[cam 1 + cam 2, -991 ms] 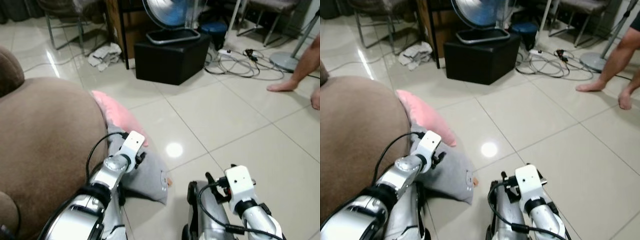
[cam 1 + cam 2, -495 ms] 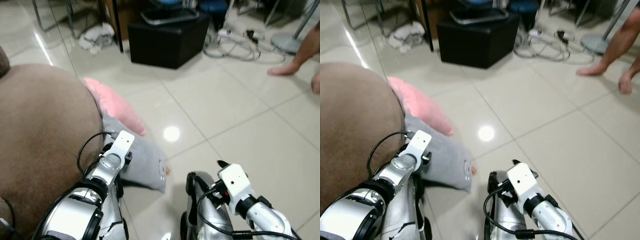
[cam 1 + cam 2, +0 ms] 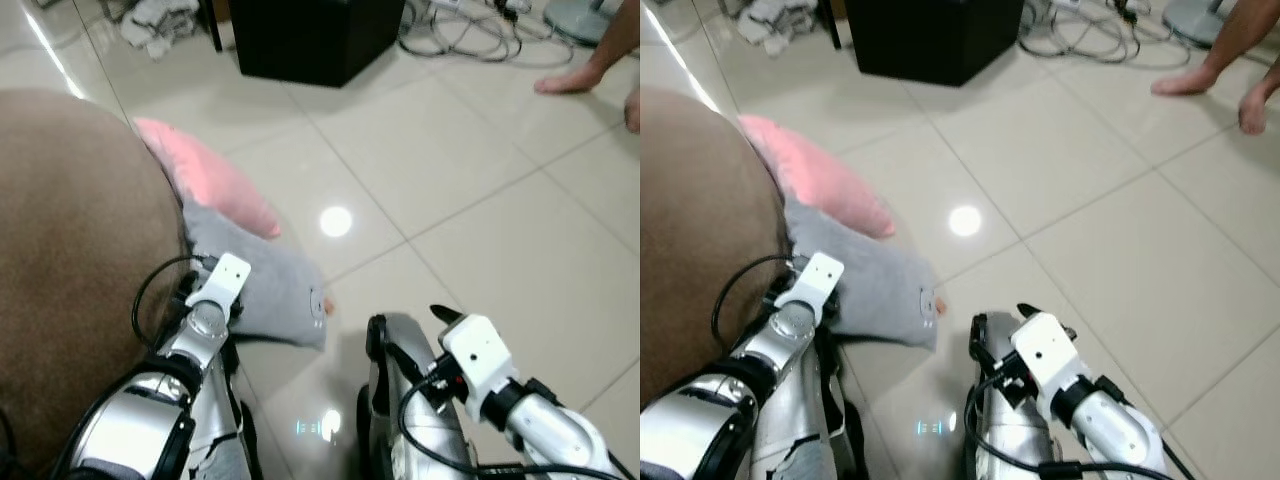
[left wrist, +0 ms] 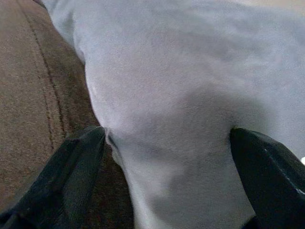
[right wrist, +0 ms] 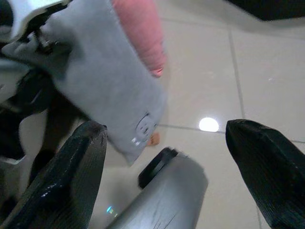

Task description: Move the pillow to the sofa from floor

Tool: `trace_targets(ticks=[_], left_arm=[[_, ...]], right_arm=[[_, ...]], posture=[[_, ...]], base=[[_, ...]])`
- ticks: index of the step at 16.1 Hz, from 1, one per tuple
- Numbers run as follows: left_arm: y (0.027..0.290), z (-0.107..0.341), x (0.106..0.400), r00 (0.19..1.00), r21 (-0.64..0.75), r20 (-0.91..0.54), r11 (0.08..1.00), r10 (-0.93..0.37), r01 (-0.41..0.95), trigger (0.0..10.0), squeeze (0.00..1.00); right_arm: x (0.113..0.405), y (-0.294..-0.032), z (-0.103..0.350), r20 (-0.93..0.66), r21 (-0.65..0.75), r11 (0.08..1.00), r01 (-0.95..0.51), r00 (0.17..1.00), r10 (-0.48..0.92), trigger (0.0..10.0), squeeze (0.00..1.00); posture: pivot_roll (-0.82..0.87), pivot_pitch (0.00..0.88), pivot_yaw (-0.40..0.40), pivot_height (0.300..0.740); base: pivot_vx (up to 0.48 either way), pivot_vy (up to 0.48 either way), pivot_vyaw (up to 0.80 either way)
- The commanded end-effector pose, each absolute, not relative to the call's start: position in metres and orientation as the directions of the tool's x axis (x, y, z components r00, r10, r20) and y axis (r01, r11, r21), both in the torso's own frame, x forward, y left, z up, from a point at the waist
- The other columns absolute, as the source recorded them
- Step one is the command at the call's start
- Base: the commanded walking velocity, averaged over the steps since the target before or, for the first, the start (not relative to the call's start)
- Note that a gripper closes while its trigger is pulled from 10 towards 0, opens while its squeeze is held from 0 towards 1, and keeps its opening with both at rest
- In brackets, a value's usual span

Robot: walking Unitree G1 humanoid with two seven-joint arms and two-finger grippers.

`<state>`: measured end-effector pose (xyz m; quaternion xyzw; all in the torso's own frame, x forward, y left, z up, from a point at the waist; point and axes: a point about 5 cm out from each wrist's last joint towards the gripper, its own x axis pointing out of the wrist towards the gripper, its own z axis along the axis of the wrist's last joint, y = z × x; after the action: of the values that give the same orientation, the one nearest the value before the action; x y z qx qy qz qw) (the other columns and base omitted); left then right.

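Grey pillow [image 3: 265, 290] on the floor [image 3: 480, 200] against the brown sofa [image 3: 70, 250], not yet lifted; left gripper [image 4: 167, 157] spread wide around its edge, right gripper [image 5: 164, 157] wide, holding nothing

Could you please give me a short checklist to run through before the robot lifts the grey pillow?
1. Left pincer astride the grey pillow: ok, fingers open on either side of the fabric.
2. Firm hold on the pillow: not ok, jaws not yet closed.
3. Right pincer free: ok, open, holding nothing, above the floor tiles.
4. Pink pillow clear of the grey one: not ok, it touches it and may be dragged along.
5. Sofa beside the pillow: ok, directly on the robot's left.
6. Person's feet at a distance: ok, far across the floor.
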<state>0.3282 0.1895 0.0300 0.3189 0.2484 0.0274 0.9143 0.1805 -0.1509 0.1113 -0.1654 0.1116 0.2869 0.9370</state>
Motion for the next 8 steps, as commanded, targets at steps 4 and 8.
trace_targets(ticks=[4,8], left_arm=[[0.1905,0.0229,0.3227,0.855,0.601,-0.464,0.791,0.231,0.112,4.9,0.00],[0.1889,0.0255,0.3253,0.858,0.593,-0.460,0.798,0.230,0.104,0.0,0.00]], right_arm=[[0.1704,-0.1542,0.1132,-0.345,-0.232,0.769,-0.596,0.790,0.507,10.0,0.00],[0.1679,-0.1535,0.1182,-0.343,-0.230,0.776,-0.587,0.795,0.500,10.0,0.00]], posture=[[-0.23,0.349,-0.014,0.510],[-0.24,0.348,-0.012,0.510]], base=[[0.000,0.000,0.00],[0.000,0.000,0.00]])
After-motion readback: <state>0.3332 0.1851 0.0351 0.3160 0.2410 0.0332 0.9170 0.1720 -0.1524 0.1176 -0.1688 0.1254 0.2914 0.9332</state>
